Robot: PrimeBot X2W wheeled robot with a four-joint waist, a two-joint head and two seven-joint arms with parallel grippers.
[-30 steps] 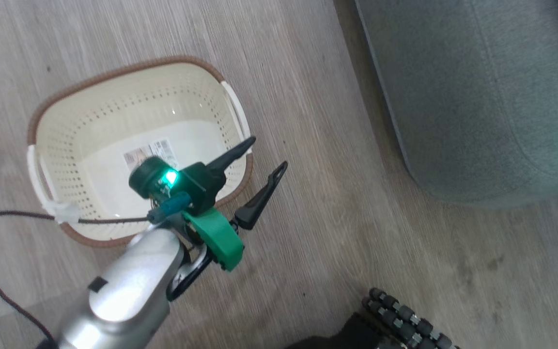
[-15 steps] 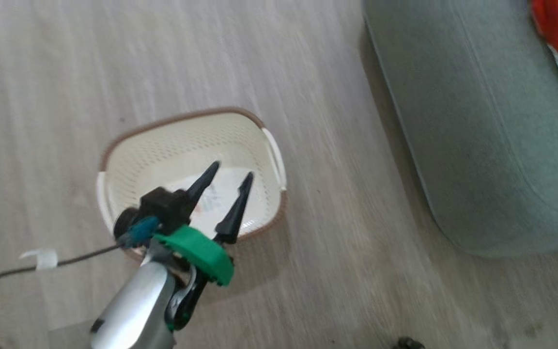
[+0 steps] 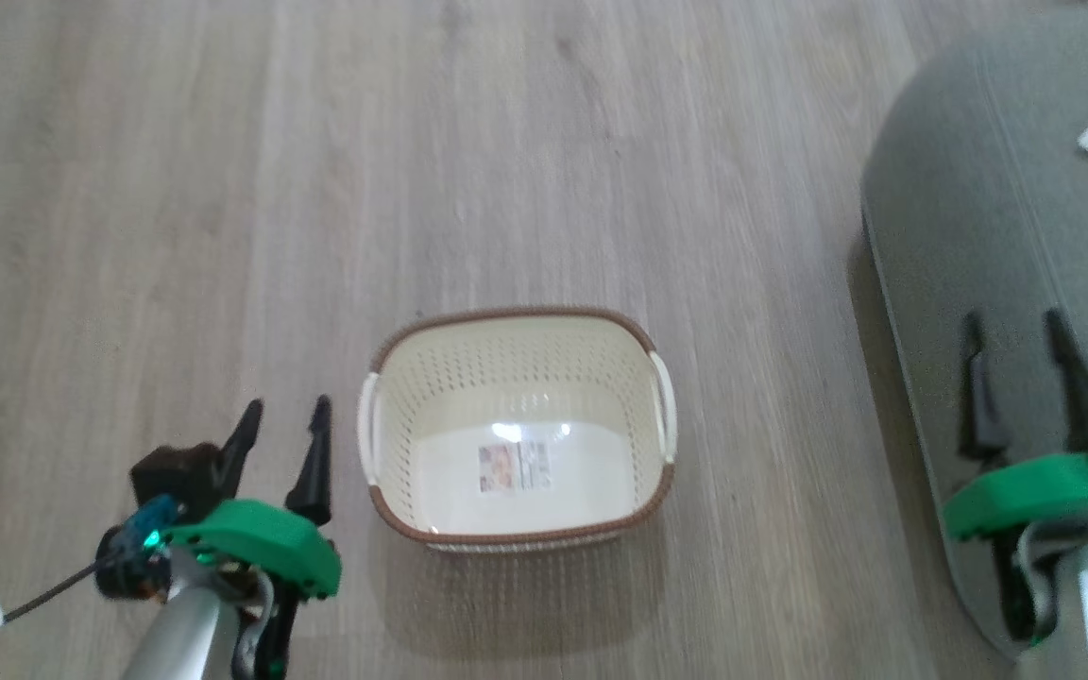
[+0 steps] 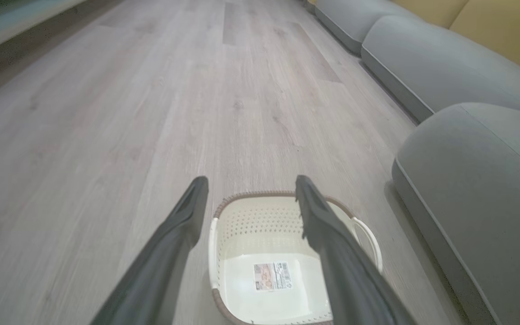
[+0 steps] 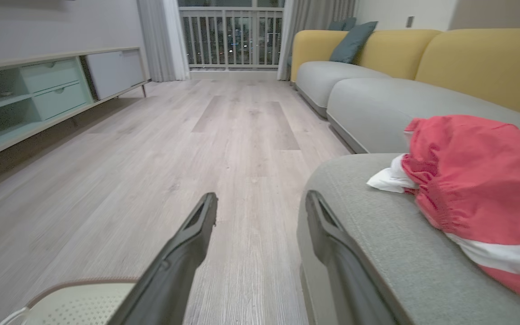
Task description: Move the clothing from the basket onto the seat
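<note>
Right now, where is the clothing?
In the right wrist view the clothing lies heaped on the grey seat, at the picture's right. The basket on the floor, left of the seat in the head view, holds none.

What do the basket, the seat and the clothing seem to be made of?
The basket: probably moulded plastic, cream, glossy floor, punched holes; brown rim looks woven. The seat: matte grey upholstery fabric, with a seam. The clothing: thin soft red cloth, crumpled, white trim.

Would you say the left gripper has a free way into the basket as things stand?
Probably yes: the left gripper hangs open beside the basket, whose open top faces up, with only bare floor between them.
</note>
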